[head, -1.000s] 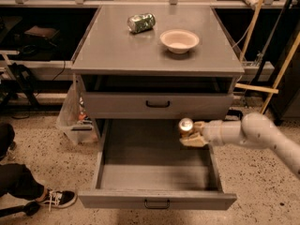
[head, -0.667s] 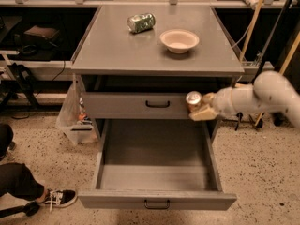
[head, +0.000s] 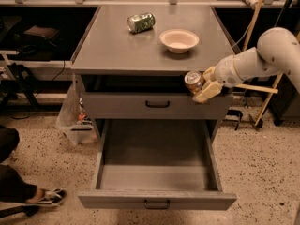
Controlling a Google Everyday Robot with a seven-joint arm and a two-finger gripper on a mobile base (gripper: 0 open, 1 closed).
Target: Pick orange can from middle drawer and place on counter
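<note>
The gripper [head: 200, 86], reaching in from the right of the frame on its pale arm [head: 262, 55], was clamped around the orange can [head: 192, 80], which hung in the air at right of centre, in front of the cabinet's right front corner and well above the drawer [head: 157, 161] that stood pulled out and bare at the bottom of the frame. The can stood roughly upright, its silver top showing and its long axis near vertical. It appeared to sit just under the level of the counter's [head: 117, 50] front edge, so the surface lay up and to the left of it; the placing move would likely call for a little more lift before carrying it inward. On the counter, a bowl [head: 179, 40] sat nearest the held can and a green can [head: 140, 22] lay on its side in the upper middle of the frame.
</note>
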